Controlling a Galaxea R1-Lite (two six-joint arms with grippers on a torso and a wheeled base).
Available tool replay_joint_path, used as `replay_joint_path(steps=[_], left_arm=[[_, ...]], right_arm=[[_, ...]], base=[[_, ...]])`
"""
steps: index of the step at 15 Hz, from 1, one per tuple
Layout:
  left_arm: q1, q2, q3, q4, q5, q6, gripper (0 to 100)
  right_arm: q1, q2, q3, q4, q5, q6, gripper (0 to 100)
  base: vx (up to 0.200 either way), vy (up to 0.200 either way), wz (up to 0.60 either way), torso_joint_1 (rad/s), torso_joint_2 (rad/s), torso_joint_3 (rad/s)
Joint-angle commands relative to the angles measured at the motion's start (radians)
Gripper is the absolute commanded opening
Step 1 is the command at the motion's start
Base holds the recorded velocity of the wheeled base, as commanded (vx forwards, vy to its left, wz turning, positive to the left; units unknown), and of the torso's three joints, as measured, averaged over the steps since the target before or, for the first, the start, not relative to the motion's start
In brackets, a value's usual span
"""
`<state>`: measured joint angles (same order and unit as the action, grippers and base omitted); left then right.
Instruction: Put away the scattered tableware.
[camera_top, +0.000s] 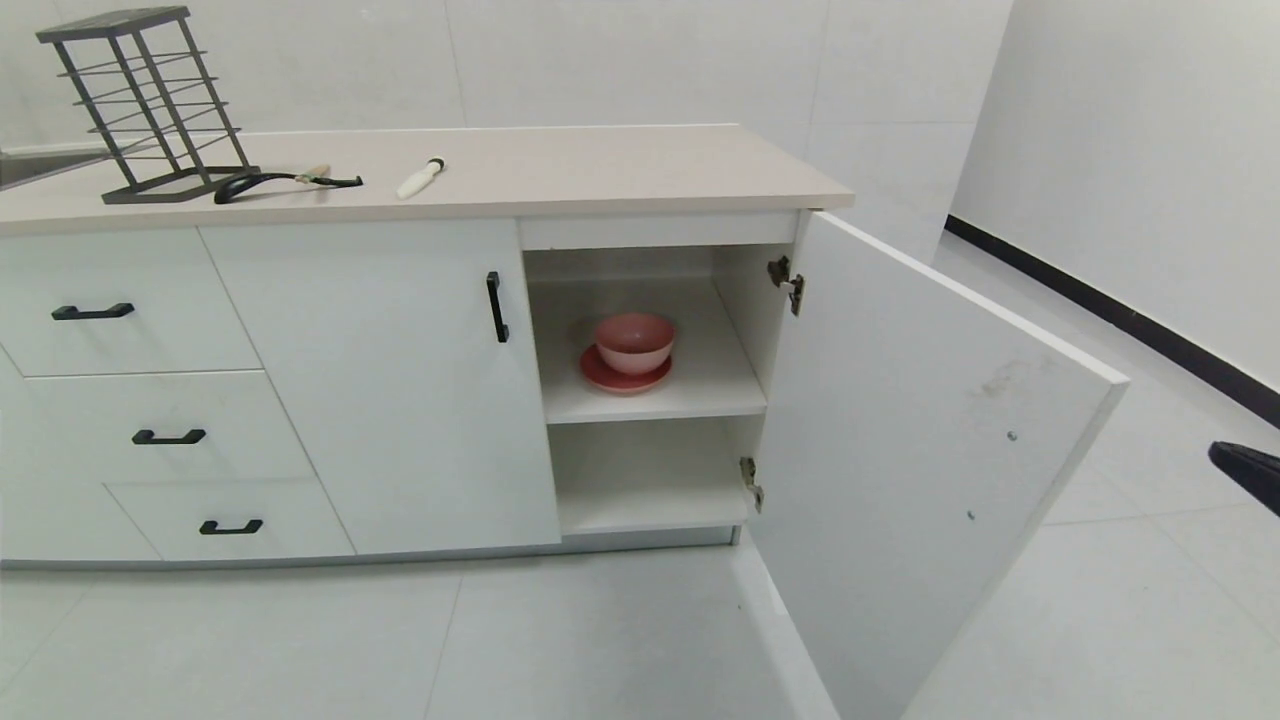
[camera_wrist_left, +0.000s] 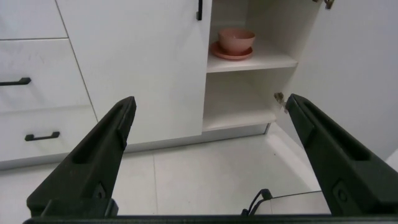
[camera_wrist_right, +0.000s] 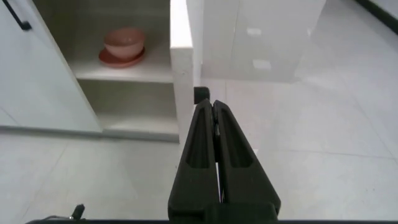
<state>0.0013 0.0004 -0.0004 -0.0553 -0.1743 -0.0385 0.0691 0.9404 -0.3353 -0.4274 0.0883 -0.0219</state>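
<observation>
Head view: pink bowl (camera_top: 634, 342) sits on red plate (camera_top: 625, 378), on the upper shelf (camera_top: 705, 392) behind the open door (camera_top: 920, 450). I see left gripper (camera_wrist_left: 209, 102) spread wide, empty, well short of the bowl. Right gripper (camera_wrist_right: 212, 104) pinched together, empty, near the door edge.

The bowl (camera_top: 634, 342) was a plain pale pink, and the plate (camera_top: 625, 384) under it a deeper coral red. The cabinet (camera_top: 380, 390) and its open right-hand door (camera_top: 920, 450) were white, with a faint brownish smudge on the door. The handles (camera_top: 497, 307) were black. The countertop (camera_top: 600, 170) was plain light beige. At its far left the wire rack (camera_top: 150, 100) was dark grey. The utensil (camera_top: 270, 181) beside it was black, and the tool (camera_top: 420, 178) further right was white with a dark tip. The floor (camera_top: 400, 640) was pale grey tile, with a black skirting strip (camera_top: 1120, 320) along the right wall. The left gripper (camera_wrist_left: 209, 102) and right gripper (camera_wrist_right: 213, 109) were black.
</observation>
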Motion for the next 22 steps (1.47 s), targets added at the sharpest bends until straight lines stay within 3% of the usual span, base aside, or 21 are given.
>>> replay_joint_path(steps=[1,5,9,22], left_arm=[[0.0,0.001,0.0,-0.001,-0.001,0.0,100],[0.0,0.001,0.0,0.0,0.001,0.0,100],[0.0,0.001,0.0,-0.001,0.001,0.0,100],[0.0,0.001,0.0,-0.001,0.013,-0.006,100]], right_arm=[[-0.002,0.136,-0.025,-0.007,0.01,-0.007,0],[-0.04,0.307,-0.031,-0.192,0.045,-0.013,0],[-0.071,0.379,-0.024,-0.281,0.12,-0.018,0],[-0.037,0.394,-0.014,-0.359,0.212,-0.044,0]], base=[[0.0,0.0,0.0,0.0,0.0,0.0],[0.0,0.0,0.0,0.0,0.0,0.0],[0.0,0.0,0.0,0.0,0.0,0.0],[0.0,0.0,0.0,0.0,0.0,0.0]])
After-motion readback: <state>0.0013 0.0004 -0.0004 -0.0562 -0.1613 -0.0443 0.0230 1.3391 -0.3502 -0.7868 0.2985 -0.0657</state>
